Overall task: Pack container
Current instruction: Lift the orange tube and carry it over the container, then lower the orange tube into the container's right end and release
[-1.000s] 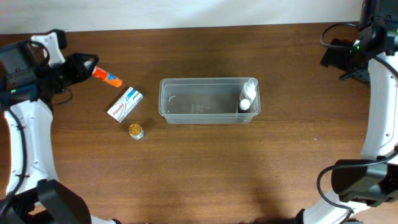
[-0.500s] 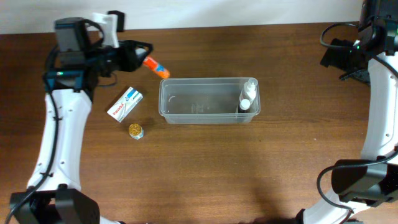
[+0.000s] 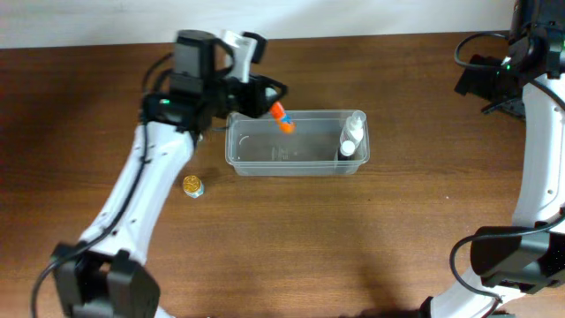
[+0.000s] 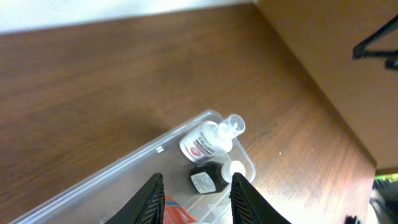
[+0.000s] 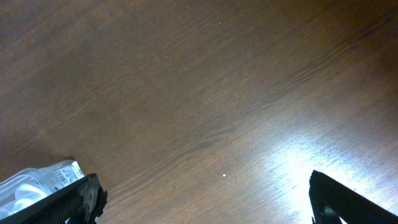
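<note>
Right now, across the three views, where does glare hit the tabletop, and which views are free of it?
Right wrist view: a bright glare patch washes out the grain of the table, low and right of centre. Overhead view: even light, no hot spot, the container clearly outlined. Left wrist view: bright glare on the wood right of the container, the clear bottle sharp.

My left end effector (image 3: 275,102), tube (image 3: 283,118) in it, hangs over the container's (image 3: 291,168) left end; two bottles (image 3: 352,139) inside at right; jar (image 3: 192,185) on the counter (image 3: 353,230), front-left.
</note>
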You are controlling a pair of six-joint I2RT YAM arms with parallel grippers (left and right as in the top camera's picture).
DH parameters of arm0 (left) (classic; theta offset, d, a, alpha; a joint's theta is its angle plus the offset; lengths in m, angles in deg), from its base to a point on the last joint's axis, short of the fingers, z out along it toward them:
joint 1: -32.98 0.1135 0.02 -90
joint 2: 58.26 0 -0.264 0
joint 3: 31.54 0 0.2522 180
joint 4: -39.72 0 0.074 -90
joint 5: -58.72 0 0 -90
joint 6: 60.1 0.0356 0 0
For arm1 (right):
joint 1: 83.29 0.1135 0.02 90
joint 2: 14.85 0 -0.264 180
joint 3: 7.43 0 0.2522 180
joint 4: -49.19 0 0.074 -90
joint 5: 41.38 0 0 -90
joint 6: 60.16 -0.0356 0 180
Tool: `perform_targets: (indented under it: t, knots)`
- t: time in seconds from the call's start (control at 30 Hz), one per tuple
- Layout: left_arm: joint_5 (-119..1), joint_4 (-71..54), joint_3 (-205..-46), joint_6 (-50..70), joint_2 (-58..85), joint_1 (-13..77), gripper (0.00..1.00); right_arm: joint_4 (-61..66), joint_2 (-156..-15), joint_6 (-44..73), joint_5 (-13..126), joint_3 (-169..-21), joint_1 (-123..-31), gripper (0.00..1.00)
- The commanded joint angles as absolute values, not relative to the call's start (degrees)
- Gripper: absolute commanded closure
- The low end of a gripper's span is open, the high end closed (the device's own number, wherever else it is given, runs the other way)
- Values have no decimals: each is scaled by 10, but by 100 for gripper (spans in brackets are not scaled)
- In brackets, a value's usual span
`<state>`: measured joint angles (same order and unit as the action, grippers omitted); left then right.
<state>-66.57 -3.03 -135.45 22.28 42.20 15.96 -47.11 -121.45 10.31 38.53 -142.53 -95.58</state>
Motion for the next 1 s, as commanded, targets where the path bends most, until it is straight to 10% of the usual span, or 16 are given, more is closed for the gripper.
perform_targets:
  t: [0.0, 0.97]
  knots:
    - [-655, -16, -1369, 218, 454, 142, 74, -471, -1210, 96, 378, -1432, -957, 2]
    - [-614, 84, -1369, 220, 555, 70, 75, -471, -1210, 96, 378, -1432, -957, 2]
